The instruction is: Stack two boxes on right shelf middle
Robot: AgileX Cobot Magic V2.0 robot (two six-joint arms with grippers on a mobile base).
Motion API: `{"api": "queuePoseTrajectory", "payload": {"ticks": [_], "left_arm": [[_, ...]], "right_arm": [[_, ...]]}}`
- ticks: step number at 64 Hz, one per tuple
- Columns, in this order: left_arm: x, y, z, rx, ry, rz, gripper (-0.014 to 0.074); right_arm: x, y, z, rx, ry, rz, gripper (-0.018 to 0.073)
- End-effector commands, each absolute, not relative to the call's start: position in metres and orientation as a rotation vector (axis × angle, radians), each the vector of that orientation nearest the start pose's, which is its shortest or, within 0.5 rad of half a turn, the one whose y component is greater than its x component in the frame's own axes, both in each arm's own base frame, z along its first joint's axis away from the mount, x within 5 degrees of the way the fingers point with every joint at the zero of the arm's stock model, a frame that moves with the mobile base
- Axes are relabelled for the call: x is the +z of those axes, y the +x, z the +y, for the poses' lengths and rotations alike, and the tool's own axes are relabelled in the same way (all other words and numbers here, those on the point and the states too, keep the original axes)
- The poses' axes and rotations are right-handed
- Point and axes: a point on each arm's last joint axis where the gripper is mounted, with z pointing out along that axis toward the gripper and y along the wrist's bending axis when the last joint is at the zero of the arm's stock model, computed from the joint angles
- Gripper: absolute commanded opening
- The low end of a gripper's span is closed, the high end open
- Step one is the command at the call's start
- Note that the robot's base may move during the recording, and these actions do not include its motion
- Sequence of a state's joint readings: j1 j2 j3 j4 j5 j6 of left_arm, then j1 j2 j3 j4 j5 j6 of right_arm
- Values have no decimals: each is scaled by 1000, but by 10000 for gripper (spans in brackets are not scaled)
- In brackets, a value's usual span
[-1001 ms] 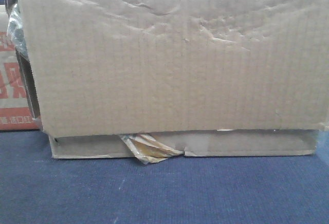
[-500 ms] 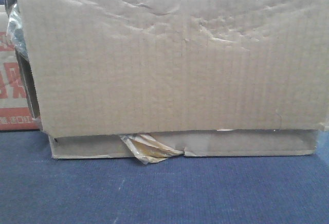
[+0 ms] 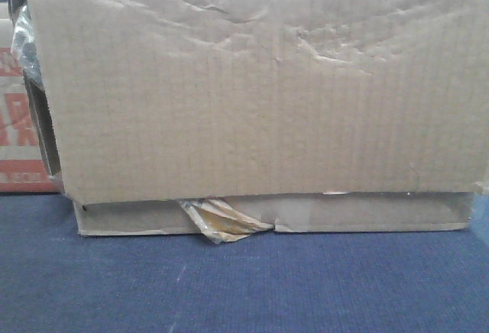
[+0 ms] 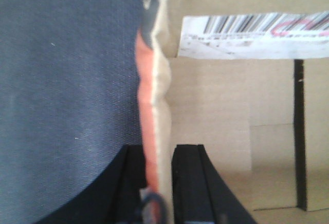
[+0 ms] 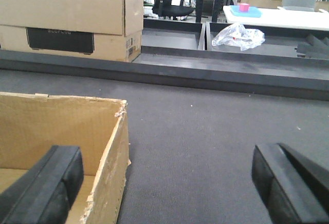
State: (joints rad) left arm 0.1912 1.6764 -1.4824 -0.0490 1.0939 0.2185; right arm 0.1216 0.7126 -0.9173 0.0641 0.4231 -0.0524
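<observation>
The tall wrinkled box (image 3: 252, 81) fills the front view with its top cut off. It sits on the thin flat box (image 3: 367, 214), tape scrap (image 3: 221, 222) at 6 o'clock. The left gripper (image 4: 157, 154) pinches an orange-edged cardboard wall (image 4: 160, 90); I can't tell whose. The right gripper (image 5: 162, 175) gapes wide astride an open box (image 5: 61, 126) wall.

Only delta — the red-print box (image 3: 17, 146) behind the tall box (image 3: 252, 88) creeps sideways at the front view's left edge; different lettering shows now — looks leftward.
</observation>
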Motion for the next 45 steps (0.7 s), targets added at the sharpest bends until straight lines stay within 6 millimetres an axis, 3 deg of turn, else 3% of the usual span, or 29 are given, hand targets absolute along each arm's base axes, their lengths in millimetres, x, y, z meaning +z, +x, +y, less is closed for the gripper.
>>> {"api": "queuePoseTrajectory", "payload": {"ticks": [1,10,16,26,36,45], "left_arm": [[337,335,62,45,-6,2692,-111],[381,314,65,123,-88,2569,-111],[429,293,66,202,-154,2413,-111],[495,261,55,185,-196,2190,-111],[544,239,27,85,-148,2044,-111],[561,233,-10,-55,-54,1985,-111]], "right_arm": [[421,135,19,109,-122,1690,570],[420,135,19,109,-124,1701,570],[419,134,19,109,-124,1709,570],[419,134,19,109,-125,1712,570],[419,134,19,109,-125,1712,570],[419,134,19,115,-124,1712,570]]}}
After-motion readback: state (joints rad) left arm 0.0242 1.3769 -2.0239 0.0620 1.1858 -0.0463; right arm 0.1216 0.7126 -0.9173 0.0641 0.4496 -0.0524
